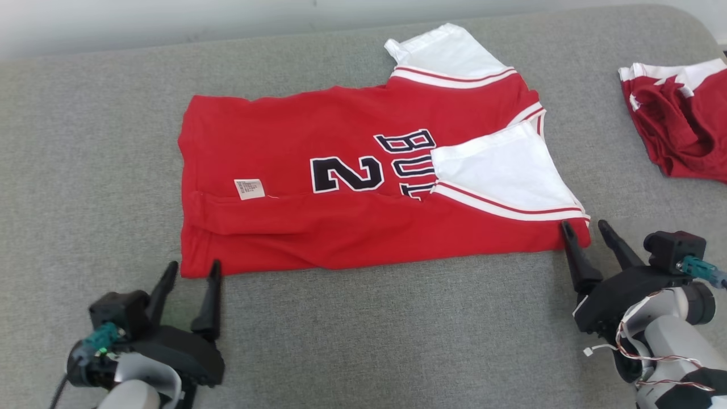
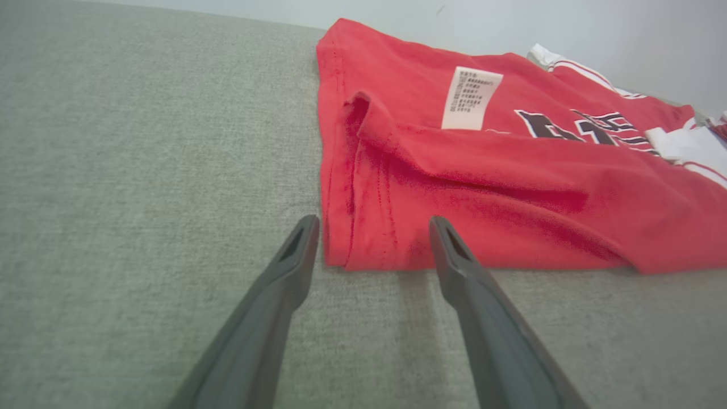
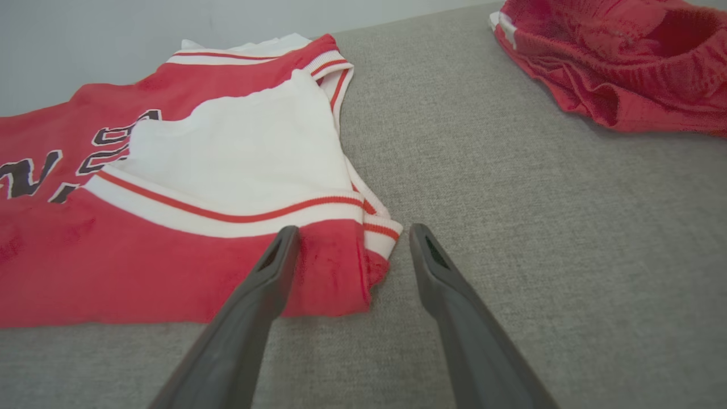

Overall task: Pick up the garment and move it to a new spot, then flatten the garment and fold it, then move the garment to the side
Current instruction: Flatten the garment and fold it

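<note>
The red garment (image 1: 352, 187) is laid lengthwise on the grey upholstered surface (image 1: 85, 142), with its near long edge turned over onto the body and a white sleeve (image 1: 500, 170) folded inward, so the folding step is judged to be in hand. The left end effector (image 1: 193, 266) is held open at the near hem corner, and the right end effector (image 1: 584, 225) is likewise held open at the near shoulder corner; in each wrist view the corner is seen between the spread fingers, though contact cannot be confirmed. Nothing is gripped. The next move is judged to call for both corners to be pinched through all layers together and carried evenly across. A second red garment (image 1: 681, 125) lies well apart at the right.
</note>
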{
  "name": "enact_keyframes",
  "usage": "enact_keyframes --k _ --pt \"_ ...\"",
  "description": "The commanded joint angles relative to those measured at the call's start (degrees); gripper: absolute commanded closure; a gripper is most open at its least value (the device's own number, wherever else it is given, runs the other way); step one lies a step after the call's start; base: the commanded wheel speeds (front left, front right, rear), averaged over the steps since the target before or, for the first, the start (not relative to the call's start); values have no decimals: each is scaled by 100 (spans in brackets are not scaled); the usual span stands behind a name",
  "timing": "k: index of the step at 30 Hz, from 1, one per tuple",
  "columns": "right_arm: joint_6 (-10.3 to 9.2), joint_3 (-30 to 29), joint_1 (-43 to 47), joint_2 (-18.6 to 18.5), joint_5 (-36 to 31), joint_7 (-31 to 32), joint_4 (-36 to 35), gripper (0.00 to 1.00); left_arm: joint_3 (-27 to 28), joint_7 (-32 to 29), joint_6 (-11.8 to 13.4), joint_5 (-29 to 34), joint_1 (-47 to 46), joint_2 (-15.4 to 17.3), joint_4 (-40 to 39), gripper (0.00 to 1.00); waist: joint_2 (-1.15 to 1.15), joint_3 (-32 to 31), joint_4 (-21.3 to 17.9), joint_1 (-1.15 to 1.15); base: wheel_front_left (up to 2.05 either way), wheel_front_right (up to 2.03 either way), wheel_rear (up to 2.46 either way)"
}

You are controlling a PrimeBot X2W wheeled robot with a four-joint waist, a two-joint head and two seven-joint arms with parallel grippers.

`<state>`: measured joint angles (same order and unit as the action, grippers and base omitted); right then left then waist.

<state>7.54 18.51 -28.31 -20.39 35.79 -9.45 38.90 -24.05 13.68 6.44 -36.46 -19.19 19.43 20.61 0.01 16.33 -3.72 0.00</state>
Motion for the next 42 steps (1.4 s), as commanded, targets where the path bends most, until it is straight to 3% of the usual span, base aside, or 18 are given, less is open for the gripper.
enact_keyframes --k 1,6,7,8,9,10,19,29,38,39,40,42 --pt "-14 10 -62 65 40 -32 104 0 60 48 -46 -80 -116 29 137 0 -1 56 -42 0 0 0 0" --pt "-14 102 -228 263 61 -58 503 0 46 76 -180 -90 -342 -121 632 0 -1 120 -8 0 0 0 0" --pt "-14 128 -249 296 85 -62 576 41 11 57 -220 -115 -370 -193 721 0 -1 122 14 0 0 0 0" --pt "-14 156 -269 333 115 -79 633 75 -12 52 -261 -153 -388 -243 806 20 -1 119 28 0 0 0 0" --pt "-14 179 -284 358 139 -97 674 100 -31 50 -293 -160 -415 -271 899 78 -1 114 39 0 0 0 0" --pt "-14 196 -297 373 174 -131 716 100 -39 51 -329 -168 -444 -304 979 100 -1 98 46 0 0 0 0" --pt "-14 118 -110 405 547 -440 806 100 155 147 -530 -158 -296 -498 1186 100 -1 -323 134 0 0 0 0" --pt "-14 155 845 257 731 -532 315 100 655 147 -521 40 836 -615 438 100 -1 -903 165 0 0 0 0" --pt "-15 -185 1984 190 797 -356 -326 100 801 148 -504 177 1780 -857 -66 100 -1 -1142 300 0 0 0 0" --pt "-15 -299 2119 198 682 -334 -423 8 840 148 -495 248 1838 -871 -94 26 -1 -1186 301 0 0 0 0" --pt "-15 -366 2158 189 576 -347 -458 0 873 148 -513 274 1834 -911 -127 0 -1 -1209 307 0 0 0 0" --pt "-14 -514 2212 257 428 -370 -550 0 968 147 -567 342 1823 -938 -180 0 -1 -1257 306 0 0 0 0"
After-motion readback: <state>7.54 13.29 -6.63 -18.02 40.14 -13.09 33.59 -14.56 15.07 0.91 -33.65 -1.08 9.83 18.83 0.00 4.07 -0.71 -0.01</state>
